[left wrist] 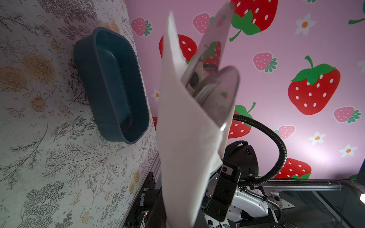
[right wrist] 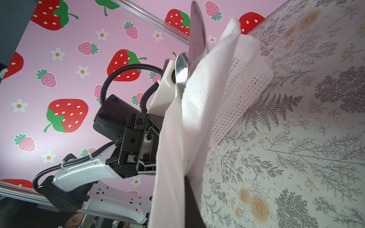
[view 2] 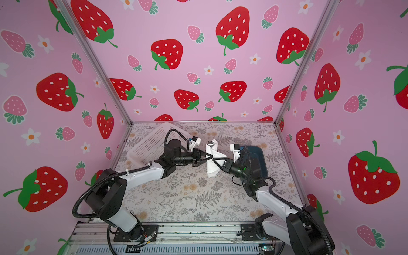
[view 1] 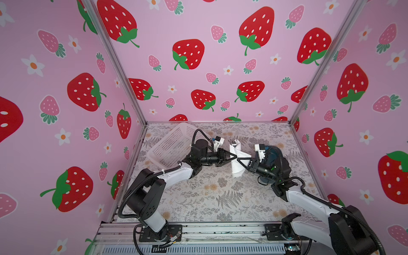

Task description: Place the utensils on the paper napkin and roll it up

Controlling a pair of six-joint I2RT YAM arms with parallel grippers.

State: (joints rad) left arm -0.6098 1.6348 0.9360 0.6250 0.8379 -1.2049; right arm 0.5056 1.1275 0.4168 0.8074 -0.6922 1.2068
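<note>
The paper napkin [view 1: 237, 169] [view 2: 212, 169] is a white roll hanging over the middle of the table. The utensils stick out of its far end as shiny metal tips [view 1: 233, 142]. A knife blade [left wrist: 213, 39] and a spoon bowl [left wrist: 221, 92] show in the left wrist view. Their handles are hidden inside the paper. My left gripper [view 1: 234, 157] [view 2: 210, 156] meets the roll from the left, its jaws closed around it. My right gripper [view 1: 239, 159] [view 2: 215, 159] is shut on the roll from the right, one dark finger [right wrist: 190, 203] pressed into the napkin [right wrist: 177, 158].
A white perforated basket [view 1: 170, 145] [right wrist: 241, 88] stands tilted at the back left, just behind my left arm. A dark teal tray [left wrist: 112, 84] [view 2: 258, 154] lies at the right, partly under my right arm. Pink strawberry walls close in three sides.
</note>
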